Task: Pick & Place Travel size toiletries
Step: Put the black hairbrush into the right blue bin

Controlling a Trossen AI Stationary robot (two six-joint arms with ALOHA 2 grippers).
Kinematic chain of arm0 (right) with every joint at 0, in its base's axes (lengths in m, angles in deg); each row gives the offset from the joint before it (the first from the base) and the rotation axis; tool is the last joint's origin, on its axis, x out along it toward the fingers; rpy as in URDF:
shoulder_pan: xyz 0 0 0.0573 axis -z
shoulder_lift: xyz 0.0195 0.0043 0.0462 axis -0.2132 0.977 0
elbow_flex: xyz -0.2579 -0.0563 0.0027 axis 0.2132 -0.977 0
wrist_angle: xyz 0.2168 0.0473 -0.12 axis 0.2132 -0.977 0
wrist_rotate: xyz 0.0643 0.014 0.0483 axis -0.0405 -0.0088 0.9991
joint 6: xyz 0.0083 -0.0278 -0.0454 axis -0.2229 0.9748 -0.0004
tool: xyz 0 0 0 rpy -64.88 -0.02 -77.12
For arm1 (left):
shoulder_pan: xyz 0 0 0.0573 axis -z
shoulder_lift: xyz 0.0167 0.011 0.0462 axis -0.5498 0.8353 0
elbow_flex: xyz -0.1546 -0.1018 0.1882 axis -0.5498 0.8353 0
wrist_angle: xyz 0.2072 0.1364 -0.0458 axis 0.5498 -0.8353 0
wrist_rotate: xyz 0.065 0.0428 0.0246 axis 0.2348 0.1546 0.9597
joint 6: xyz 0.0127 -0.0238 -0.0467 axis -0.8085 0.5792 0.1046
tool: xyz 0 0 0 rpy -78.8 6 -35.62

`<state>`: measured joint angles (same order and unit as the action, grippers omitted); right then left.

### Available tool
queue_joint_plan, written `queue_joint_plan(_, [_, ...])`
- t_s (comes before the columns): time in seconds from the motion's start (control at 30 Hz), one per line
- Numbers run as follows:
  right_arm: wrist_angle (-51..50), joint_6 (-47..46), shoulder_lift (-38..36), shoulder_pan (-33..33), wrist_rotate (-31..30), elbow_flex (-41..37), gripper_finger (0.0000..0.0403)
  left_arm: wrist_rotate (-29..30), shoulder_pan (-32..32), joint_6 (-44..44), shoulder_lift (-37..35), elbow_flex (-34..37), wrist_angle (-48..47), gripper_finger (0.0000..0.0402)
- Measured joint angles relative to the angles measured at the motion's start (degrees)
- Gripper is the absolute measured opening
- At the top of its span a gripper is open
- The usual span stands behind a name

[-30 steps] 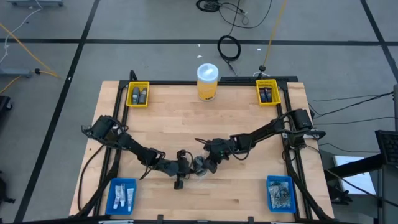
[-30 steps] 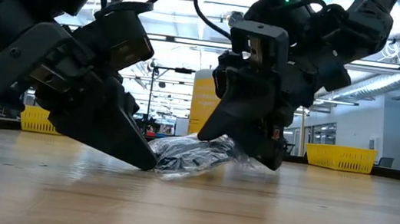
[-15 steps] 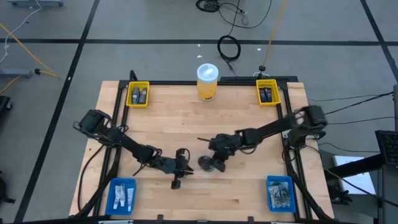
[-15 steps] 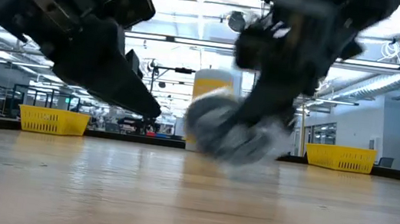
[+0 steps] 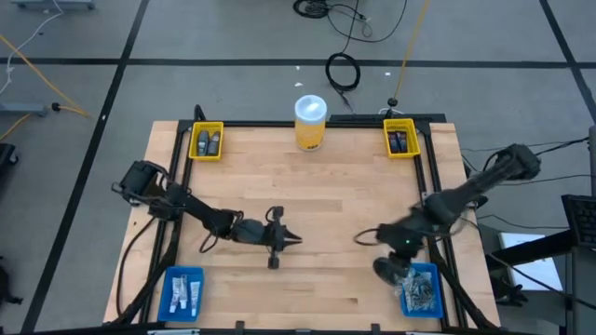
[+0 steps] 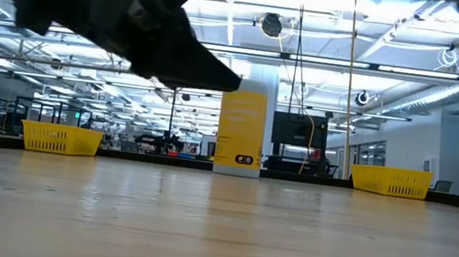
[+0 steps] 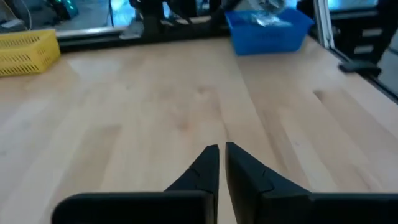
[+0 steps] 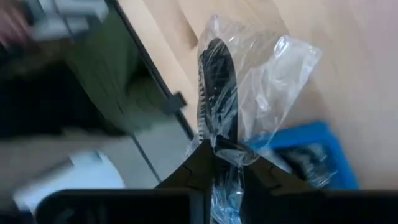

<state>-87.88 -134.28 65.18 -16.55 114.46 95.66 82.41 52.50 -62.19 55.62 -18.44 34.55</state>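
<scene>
A black hairbrush sealed in a clear plastic bag (image 8: 217,81) is held by my right gripper (image 8: 227,163). In the high view the bagged brush (image 5: 386,271) hovers at the left rim of the near-right blue bin (image 5: 435,290), which holds more bagged items. My left gripper (image 5: 285,239) is shut and holds nothing. It floats above the table's middle with its fingers (image 7: 211,163) pointing toward the right edge. White tubes lie in the near-left blue bin (image 5: 182,290), and dark containers sit in the two far yellow bins. My right gripper pinches the clear bag (image 8: 231,152) between its two fingers, right where the plastic bunches beside the brush's end. The brush sticks out beyond the fingertips. Bag and brush are lifted clear of the table, over the edge of the blue bin (image 8: 314,155).
A large yellow jar with a white lid (image 5: 311,121) stands at the far edge's middle. Yellow bins sit at the far left (image 5: 207,141) and far right (image 5: 401,138). Black frame rails run along the table's sides. Bare wood lies between the two arms.
My right gripper has lifted the bagged brush off the table's middle and carried it fast toward the near-right corner, up to the blue bin. My left gripper, which was down at the bag, has come away from it and risen off the table.
</scene>
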Motion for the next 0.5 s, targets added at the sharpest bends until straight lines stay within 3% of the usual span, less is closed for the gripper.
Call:
queue_joint_plan(0.27, [-0.4, -35.8, -6.2, -20.3, -21.4, 0.0, 0.0025, -3.4, -4.9, -1.0, 0.0, 0.0, 4.3, 0.0003])
queue_joint_plan(0.5, [-4.6, -57.9, -4.1, -31.3, -26.4, 0.0, 0.0035, -4.4, -6.1, -1.2, 0.0, 0.0, 4.6, 0.0019])
